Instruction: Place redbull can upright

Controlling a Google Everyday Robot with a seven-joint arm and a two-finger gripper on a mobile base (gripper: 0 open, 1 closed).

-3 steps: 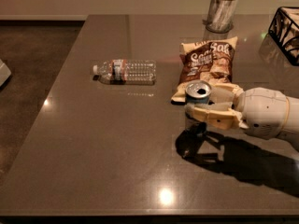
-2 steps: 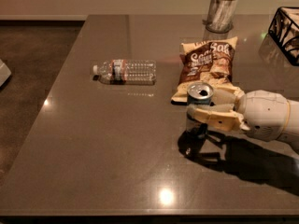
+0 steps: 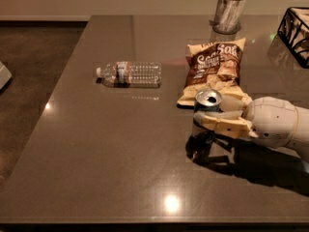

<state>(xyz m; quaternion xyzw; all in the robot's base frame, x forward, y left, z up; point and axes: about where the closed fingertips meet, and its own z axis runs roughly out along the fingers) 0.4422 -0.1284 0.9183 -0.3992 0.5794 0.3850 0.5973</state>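
Note:
The redbull can [image 3: 204,119] stands upright on the dark table [image 3: 116,144], just in front of the chip bag; its silver top with the opening faces up. My gripper [image 3: 212,115] reaches in from the right with its cream fingers [image 3: 224,125] opening around the can's upper body. The can's base is at or very near the table surface, with its reflection right under it.
A clear plastic water bottle [image 3: 129,74] lies on its side at the left middle. A brown and yellow chip bag [image 3: 213,67] lies behind the can. A clear cup [image 3: 228,12] stands at the back, and a black wire basket [image 3: 295,33] sits at the far right edge.
The gripper and the can have moved slightly lower and to the right, bringing the can's base down to the table. The bottle and chip bag have not moved.

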